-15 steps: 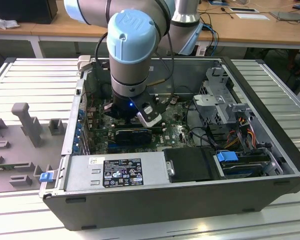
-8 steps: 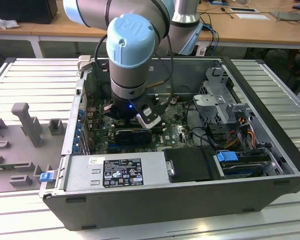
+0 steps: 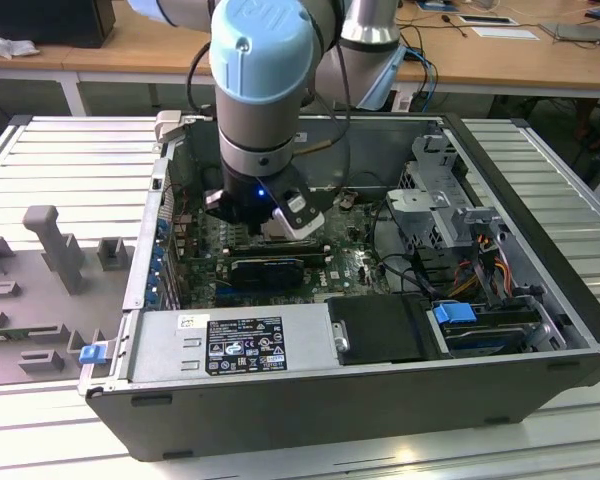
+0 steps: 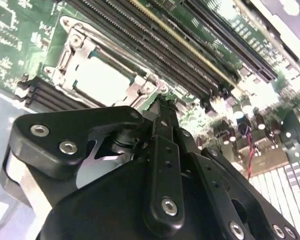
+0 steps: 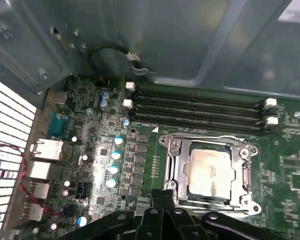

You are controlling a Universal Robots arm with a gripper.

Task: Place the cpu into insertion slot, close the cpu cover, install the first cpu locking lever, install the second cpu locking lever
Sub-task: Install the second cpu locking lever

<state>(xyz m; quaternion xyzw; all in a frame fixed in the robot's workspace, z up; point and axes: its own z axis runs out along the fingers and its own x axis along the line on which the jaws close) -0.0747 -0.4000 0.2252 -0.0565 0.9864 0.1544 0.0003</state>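
Black, bolt-studded fingers (image 5: 162, 200) were pressed together, holding nothing, their tips just beside the insertion slot (image 5: 210, 170). Its dull silver-grey cpu (image 5: 210, 167) lay seated under the shiny cpu cover (image 5: 176, 167), a closed windowed metal frame. Long black memory slots (image 5: 195, 107) ran alongside on the green motherboard (image 5: 285, 165).

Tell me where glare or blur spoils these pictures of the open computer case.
In the second wrist view, glare whitens the silver-grey square cpu and the green motherboard towards the edge, and the black gripper looms soft up close. In the first wrist view the cpu reads evenly lit. In the exterior view the grey computer case interior lies in shadow.
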